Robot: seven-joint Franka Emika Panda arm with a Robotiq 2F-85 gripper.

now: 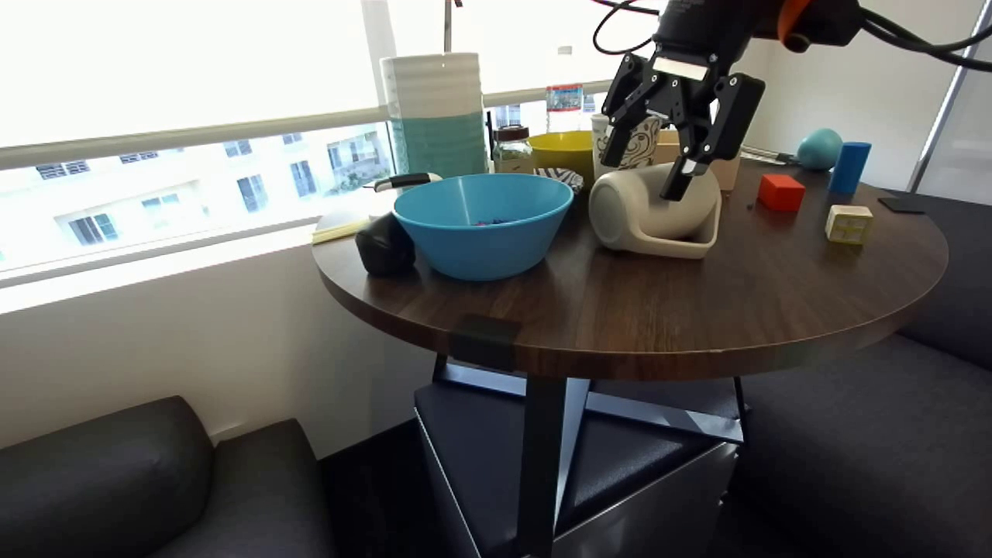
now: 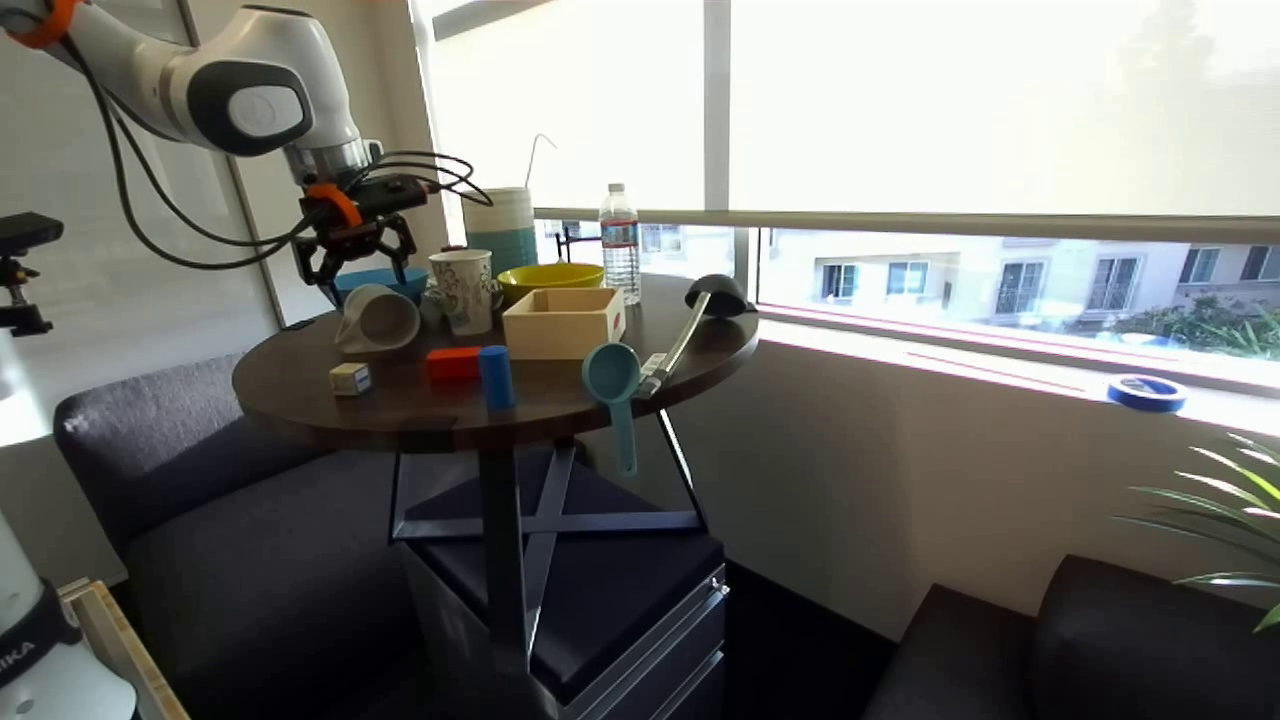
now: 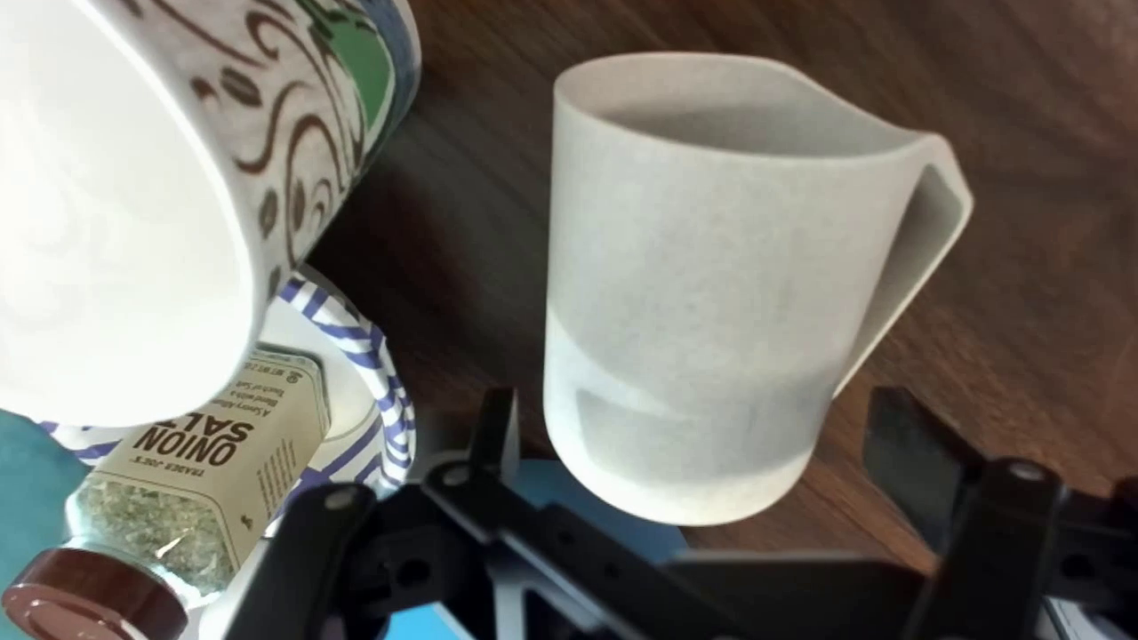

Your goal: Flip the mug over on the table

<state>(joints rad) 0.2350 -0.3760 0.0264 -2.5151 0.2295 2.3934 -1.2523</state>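
The cream-white mug [image 1: 655, 215] lies on its side on the round dark brown table [image 1: 651, 302]. Its handle points toward the front edge in that exterior view. Its open mouth shows in an exterior view, where the mug [image 2: 378, 318] faces the camera. My gripper [image 1: 643, 172] is open and empty, just above the mug. In the wrist view the mug [image 3: 702, 258] has its mouth away from the gripper [image 3: 693, 425], and the two fingers stand apart on either side of its base end. A gap shows on each side; I cannot tell how high the fingertips are above it.
A blue bowl [image 1: 484, 232] stands beside the mug's base end. A patterned cup [image 2: 463, 290] stands close behind the mug. A wooden box [image 2: 560, 325], a red block [image 2: 454, 364], a blue cylinder [image 2: 496, 377] and a small cube [image 2: 350, 379] are also on the table.
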